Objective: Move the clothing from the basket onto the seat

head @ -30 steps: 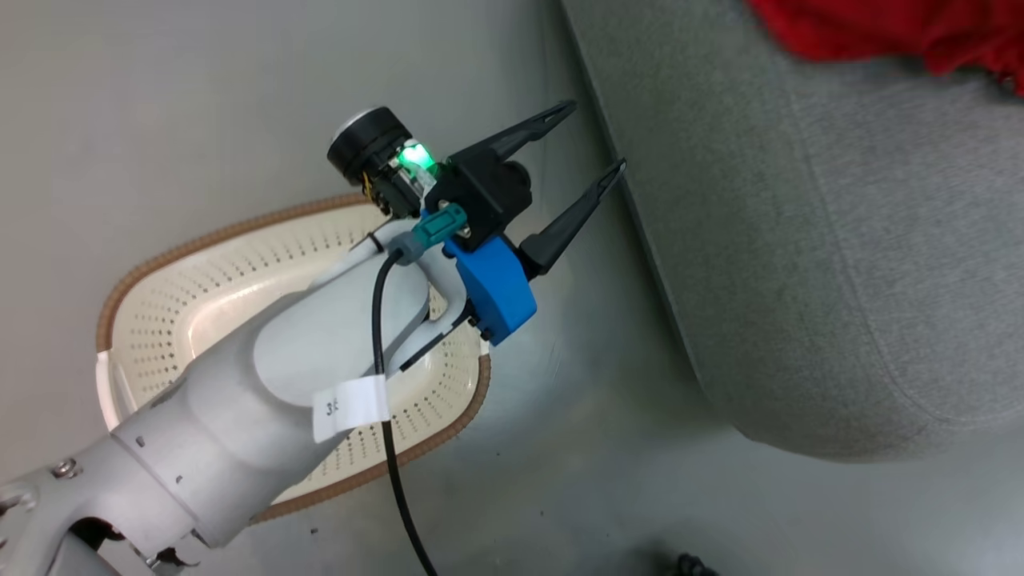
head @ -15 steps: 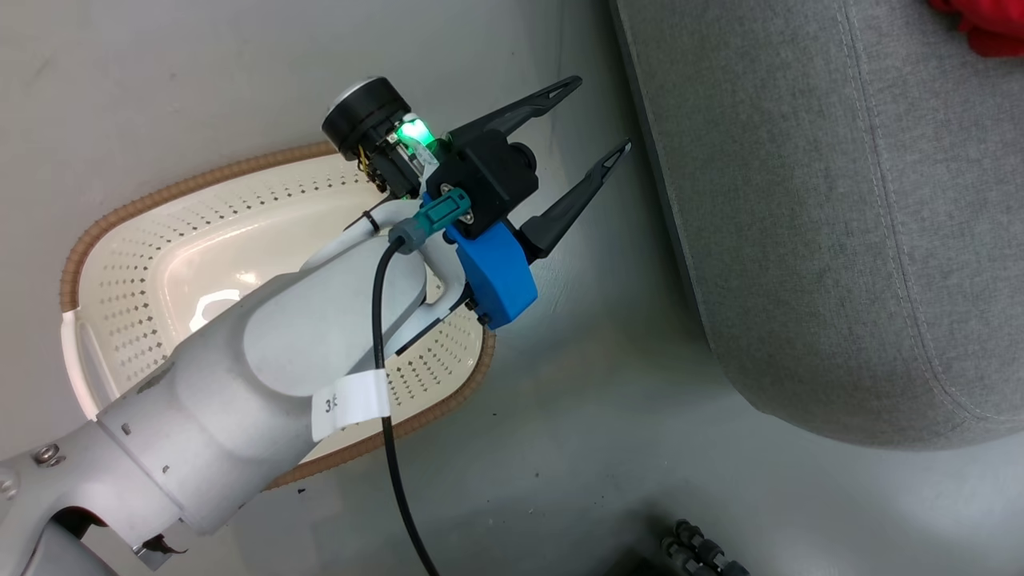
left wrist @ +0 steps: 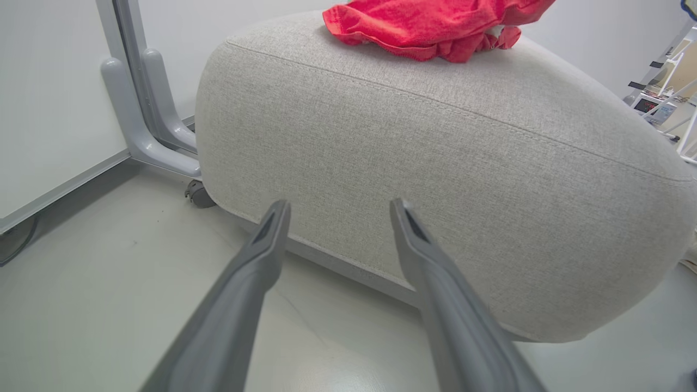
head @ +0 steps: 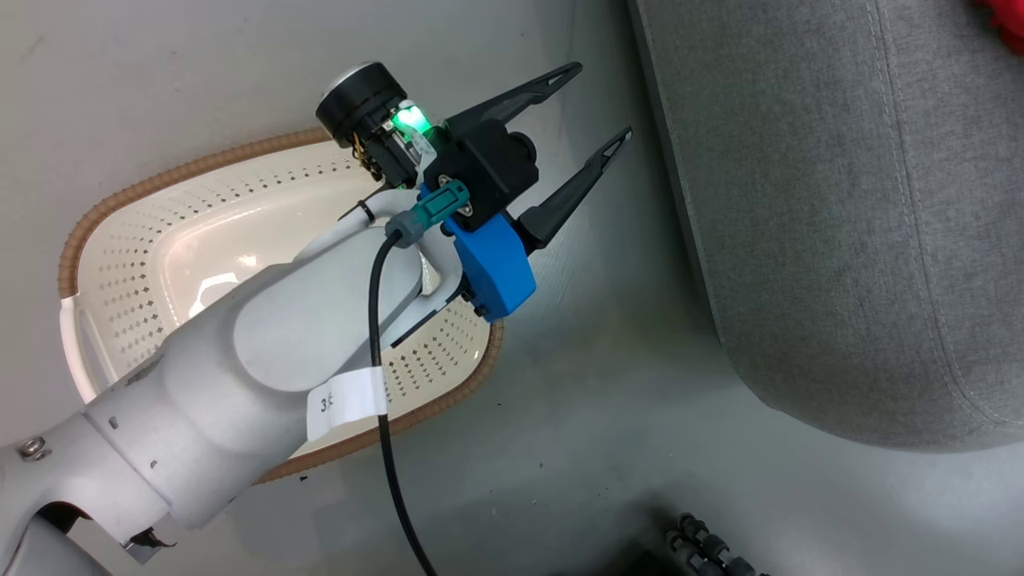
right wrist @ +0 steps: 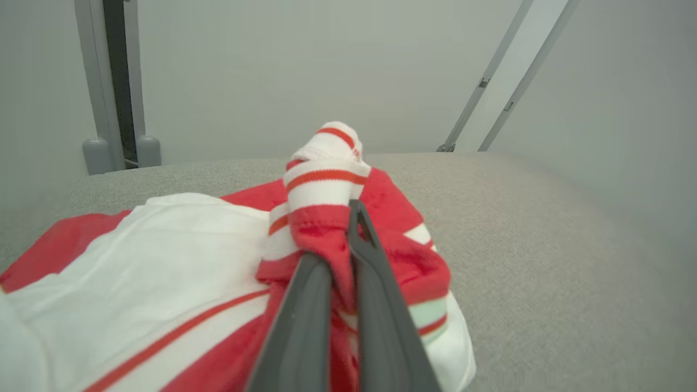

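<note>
So, left gripper [head: 602,100]: jaws spread wide with nothing between them. It hangs just off the side of the seat [head: 840,200], tips aimed at the grey flank and clear of the fabric.
Left gripper, wrist view [left wrist: 338,204]: both tips frame the lower side of the seat, low over the floor [left wrist: 109,305].
Right gripper [right wrist: 335,234]: up over the top of the seat, jaws pinched shut on a bunched fold of the clothing [right wrist: 179,256], red cloth squeezed between them.
Clothing: it's lying on top of the seat. There's a broad white panel, red edges and thin red stripes, and a striped cuff pokes up just past the right gripper's tips. From the left wrist it reads as a red heap [left wrist: 430,24] on the seat's top surface.
Basket [head: 128,264]: on the floor beside the seat, with the left gripper between the two. The pale forearm [head: 264,360] crosses over it, and its perforated cream walls and brown rim show.
Seat: big, rounded and grey, with a seam line running along its upper edge.
Behind the seat: a grey frame post [left wrist: 136,109], with a castor [left wrist: 199,193] tucked at the seat's lower corner.
</note>
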{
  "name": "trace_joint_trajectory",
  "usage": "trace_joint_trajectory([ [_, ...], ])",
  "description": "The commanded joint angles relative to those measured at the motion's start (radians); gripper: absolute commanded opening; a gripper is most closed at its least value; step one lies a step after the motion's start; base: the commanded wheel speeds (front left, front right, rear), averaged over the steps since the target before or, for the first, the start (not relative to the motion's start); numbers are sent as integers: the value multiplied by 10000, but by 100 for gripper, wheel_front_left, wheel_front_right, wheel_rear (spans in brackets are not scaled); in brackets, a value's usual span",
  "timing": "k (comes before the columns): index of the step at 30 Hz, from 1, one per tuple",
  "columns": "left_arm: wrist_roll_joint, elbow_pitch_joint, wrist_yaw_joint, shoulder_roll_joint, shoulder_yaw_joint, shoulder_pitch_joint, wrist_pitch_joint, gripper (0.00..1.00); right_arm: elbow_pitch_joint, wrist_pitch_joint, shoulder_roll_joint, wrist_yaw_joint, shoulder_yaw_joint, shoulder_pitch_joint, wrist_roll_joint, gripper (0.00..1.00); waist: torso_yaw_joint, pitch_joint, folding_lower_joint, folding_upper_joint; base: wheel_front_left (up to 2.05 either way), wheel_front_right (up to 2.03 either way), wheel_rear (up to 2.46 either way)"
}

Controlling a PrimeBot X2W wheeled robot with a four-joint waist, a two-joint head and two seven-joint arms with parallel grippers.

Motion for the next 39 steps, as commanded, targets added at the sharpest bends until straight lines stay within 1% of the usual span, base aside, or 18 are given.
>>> trace_joint_trajectory([
  [1,28,-30,30,62,-18,-144,6,100,13,-34,39,1,-2,111,27,0,26,4,-1,0,0,0,0],
  [2,20,-38,48,71,-18,-141,1,100,-39,-34,31,1,-22,177,9,13,29,-7,-1,0,0,0,0],
  [3,7,-37,61,76,-13,-132,-8,100,-153,-34,19,0,-108,240,-5,76,30,-31,-1,0,0,0,0],
  [4,-4,-20,68,93,-11,-100,-29,100,-239,-34,48,1,-153,320,34,100,22,-83,-1,0,0,0,0],
  [7,-38,29,83,64,4,90,-135,100,-658,-33,64,1,-123,739,-25,100,-1,-359,-1,0,0,0,0],
  [10,-135,122,89,9,90,364,-280,100,-1409,-33,209,0,-72,1557,-2,100,-58,-928,-1,0,0,0,0],
  [11,-188,166,93,-35,177,547,-344,100,-1822,-33,261,0,21,1998,-87,100,-62,-1267,-1,0,0,0,0],
  [17,-372,273,202,-130,783,1346,-469,100,-3049,-33,598,0,485,3103,-113,100,62,-2458,-1,0,0,0,0],
  [19,-355,98,274,-213,1214,1694,-473,100,-3406,-33,664,0,833,3420,-82,100,178,-2828,-1,0,0,0,0],
  [22,-32,-156,415,-276,2016,2356,-475,100,-3782,-33,798,1,1322,3826,-48,100,429,-3354,-1,0,0,0,0],
  [28,1148,-861,926,-390,4065,3694,-477,100,-4073,-33,1215,1,2366,4300,58,100,1054,-4268,-1,0,0,0,0],
  [31,1732,-1165,1048,-535,5042,4402,-479,100,-4056,-33,1381,1,2907,4463,96,100,1375,-4695,-1,0,0,0,0],
  [35,2462,-1465,1066,-754,6256,5370,-473,100,-4015,-33,1665,1,3503,4680,106,100,1788,-5241,-1,0,0,0,0],
  [39,3022,-1624,939,-1065,7398,6231,-472,100,-3941,-33,1983,1,3924,4930,206,100,2178,-5725,-1,0,0,0,0],
])
